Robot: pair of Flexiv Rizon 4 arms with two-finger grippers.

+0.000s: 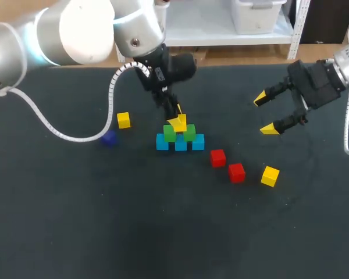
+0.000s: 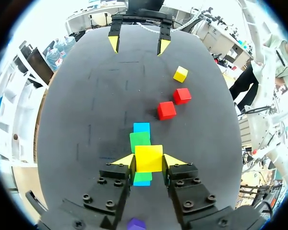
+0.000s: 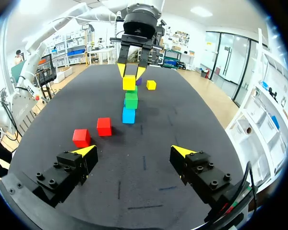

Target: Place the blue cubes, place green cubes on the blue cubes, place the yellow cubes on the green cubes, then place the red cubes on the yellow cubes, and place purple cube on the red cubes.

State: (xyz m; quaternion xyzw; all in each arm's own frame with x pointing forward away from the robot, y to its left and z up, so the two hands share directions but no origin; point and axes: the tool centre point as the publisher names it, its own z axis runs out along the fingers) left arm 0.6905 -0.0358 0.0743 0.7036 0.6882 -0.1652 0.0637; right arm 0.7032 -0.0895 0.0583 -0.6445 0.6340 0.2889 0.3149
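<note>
Above the green cubes [image 2: 139, 141], our left gripper [image 2: 149, 162] pinches a yellow cube [image 1: 178, 123], right gripper [image 3: 133, 151] spread; off-centre release could topple it.

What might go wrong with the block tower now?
The yellow cube gripped in the left hand is over the green cubes; let go off-centre, it might tip off. The hand is very close to them, so opening could nudge the green cubes off the blue cubes.

The purple cube [image 2: 136, 224] (behind the left gripper [image 2: 149, 160]) is cut off at the edge.
</note>
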